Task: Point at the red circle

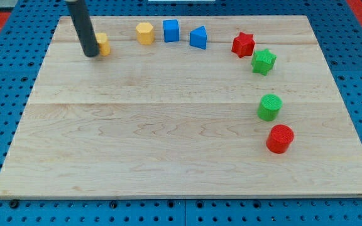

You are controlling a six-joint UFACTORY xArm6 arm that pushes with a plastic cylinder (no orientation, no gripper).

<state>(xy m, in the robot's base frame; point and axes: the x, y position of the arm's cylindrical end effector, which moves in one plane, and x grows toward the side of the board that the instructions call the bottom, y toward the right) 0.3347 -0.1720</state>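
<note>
My tip (92,54) is the end effector here: a plain dark rod with nothing to clench or release, so it grasps nothing and simply rests on the wooden tabletop (137,138) near the view's top left corner. A yellow block (104,44), its shape partly hidden by the rod, sits just beside my tip on the view's right, seemingly touching it.

The red circle (279,139) lies well apart from my tip, far toward the view's right and toward the view's bottom, close to the tabletop's right edge. Just above it, and likewise far to the right of my tip, stands a green circle (269,107).

Running rightward from my tip along the view's top are a yellow hexagon (145,33), a blue square (171,31) and a blue triangle (198,37), then a red star (243,44) with a green star (263,61) just beside it, lower and to the right.
</note>
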